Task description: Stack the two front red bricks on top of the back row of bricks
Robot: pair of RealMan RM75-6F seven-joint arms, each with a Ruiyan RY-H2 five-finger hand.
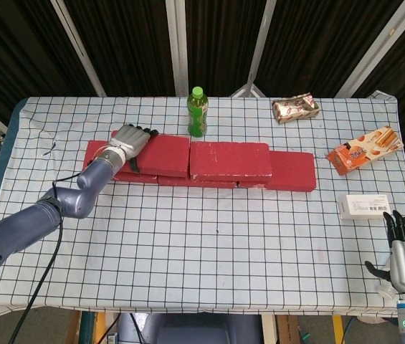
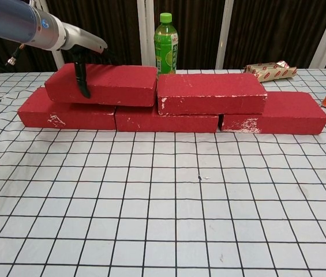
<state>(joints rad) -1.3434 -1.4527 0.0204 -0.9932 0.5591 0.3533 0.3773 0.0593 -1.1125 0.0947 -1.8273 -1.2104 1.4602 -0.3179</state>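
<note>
While the left hand (image 1: 132,138) grips the left top brick (image 1: 160,154), fingers over its top and a dark thumb (image 2: 82,81) down its front face, that brick is held just above the back row (image 1: 202,172) toward the tabletop's far left. It spans the seam between the row's left brick (image 2: 67,115) and middle brick (image 2: 165,121). In the chest view its left end looks slightly tilted, so I cannot tell whether it is held fully level. Its right end is just beside the right top brick (image 1: 230,160); whether the two touch is unclear. That second top brick lies flat across the middle brick and the row's right brick (image 1: 292,171).

Near the tabletop's front right corner, the right hand (image 1: 403,252) is held upright with fingers spread, holding nothing.

Behind the bricks, near the far edge, stands a green bottle (image 1: 197,112). A foil snack pack (image 1: 295,108) lies toward the far right corner. An orange biscuit box (image 1: 364,150) lies by the right edge, and a white box (image 1: 363,206) lies nearer the front on the same side. A checked cloth (image 1: 209,251) covers the tabletop.
</note>
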